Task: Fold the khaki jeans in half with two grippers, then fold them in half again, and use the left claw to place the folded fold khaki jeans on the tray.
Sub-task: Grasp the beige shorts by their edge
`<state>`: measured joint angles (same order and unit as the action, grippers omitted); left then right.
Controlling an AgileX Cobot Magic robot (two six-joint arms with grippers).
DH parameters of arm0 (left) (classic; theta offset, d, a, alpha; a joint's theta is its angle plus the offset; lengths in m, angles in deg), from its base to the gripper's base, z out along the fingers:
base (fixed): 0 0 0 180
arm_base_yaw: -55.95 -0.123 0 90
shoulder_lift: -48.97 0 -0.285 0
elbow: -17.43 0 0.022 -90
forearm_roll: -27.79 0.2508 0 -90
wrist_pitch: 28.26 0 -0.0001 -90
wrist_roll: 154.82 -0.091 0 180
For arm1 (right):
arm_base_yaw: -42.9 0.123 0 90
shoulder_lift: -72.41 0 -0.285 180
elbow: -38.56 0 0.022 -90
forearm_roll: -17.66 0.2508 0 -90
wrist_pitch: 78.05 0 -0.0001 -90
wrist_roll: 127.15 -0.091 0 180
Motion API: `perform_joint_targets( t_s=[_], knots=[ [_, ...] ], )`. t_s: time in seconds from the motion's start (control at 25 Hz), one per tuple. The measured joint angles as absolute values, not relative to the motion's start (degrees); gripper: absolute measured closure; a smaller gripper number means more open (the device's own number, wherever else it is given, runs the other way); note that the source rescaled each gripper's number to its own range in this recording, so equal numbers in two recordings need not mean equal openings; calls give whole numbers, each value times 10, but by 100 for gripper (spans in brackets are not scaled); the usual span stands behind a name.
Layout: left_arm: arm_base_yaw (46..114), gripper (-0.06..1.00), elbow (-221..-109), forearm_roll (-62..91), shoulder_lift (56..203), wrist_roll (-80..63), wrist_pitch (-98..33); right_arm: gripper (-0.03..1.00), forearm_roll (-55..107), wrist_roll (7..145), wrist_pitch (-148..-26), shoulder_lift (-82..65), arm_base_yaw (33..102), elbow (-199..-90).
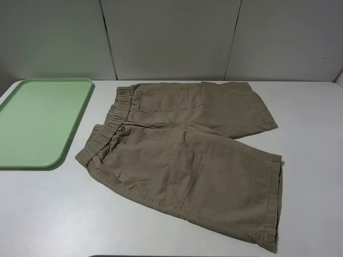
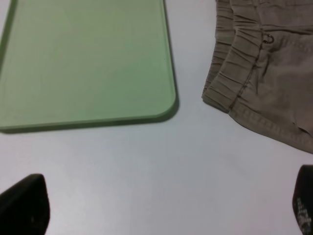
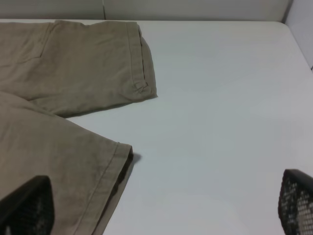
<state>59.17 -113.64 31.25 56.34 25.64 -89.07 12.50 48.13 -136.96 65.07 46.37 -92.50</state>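
While L pincer point(image 2: 164, 210) & R pincer point(image 3: 161, 205) gape wide, khaki shorts point(image 1: 182, 155) lie just ahead.

Tray point(image 1: 37, 123) cropped L edge; L gripper point(image 2: 164, 203), R gripper point(image 3: 161, 203): only fingertips show.

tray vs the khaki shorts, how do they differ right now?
Colour: the tray is pale green, the shorts khaki. Surface: the tray is smooth and bare; the shorts are creased cloth, unfolded, legs splayed. Place: in the high view the tray sits at the left of the table, the shorts mid-table, waistband toward it. Both lie flat, not touching.
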Motion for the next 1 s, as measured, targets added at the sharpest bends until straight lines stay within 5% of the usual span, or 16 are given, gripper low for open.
perform_joint_targets(
  t_s=[1.0],
  knots=[
    [592,-6,-1136,312,563,256,-891,-3,125,481,-1370,651,464,-925]
  ],
)
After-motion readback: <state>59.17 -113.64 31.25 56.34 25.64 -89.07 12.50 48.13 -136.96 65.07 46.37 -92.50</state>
